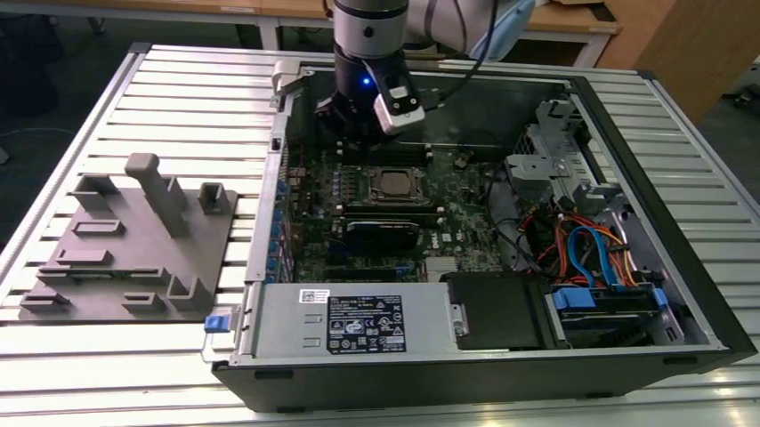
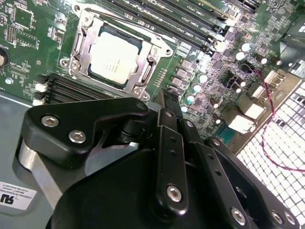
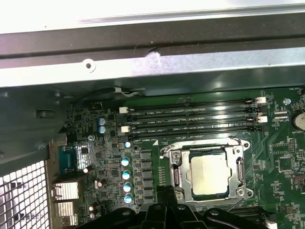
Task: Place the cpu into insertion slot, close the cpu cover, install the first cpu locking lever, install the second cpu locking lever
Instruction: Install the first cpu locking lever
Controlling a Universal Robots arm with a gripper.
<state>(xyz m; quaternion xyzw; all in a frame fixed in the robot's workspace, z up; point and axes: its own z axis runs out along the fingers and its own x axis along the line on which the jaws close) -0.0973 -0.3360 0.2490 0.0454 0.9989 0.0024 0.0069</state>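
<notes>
The cpu (image 1: 389, 184) lies flat in the insertion slot (image 1: 389, 197) on the green board, its silver top (image 2: 114, 55) (image 3: 208, 174) showing through the cut-out. The cpu cover (image 2: 147, 71) (image 3: 177, 162) is down around the chip. Thin metal lever rods (image 3: 200, 141) (image 2: 124, 21) lie along the frame's edges. My gripper (image 1: 344, 138) hangs over the board just beyond the socket, toward the exterior view's left rear. In both wrist views its black fingers (image 2: 165, 102) (image 3: 167, 211) sit close together with nothing between them.
Long black memory slots (image 3: 190, 117) run beside the socket. The open computer case (image 1: 665, 133) has a drive cage and coloured cables (image 1: 582, 249) on the exterior view's right and a power supply (image 1: 356, 322) in front. A grey fixture (image 1: 131, 240) stands on the table left of the case.
</notes>
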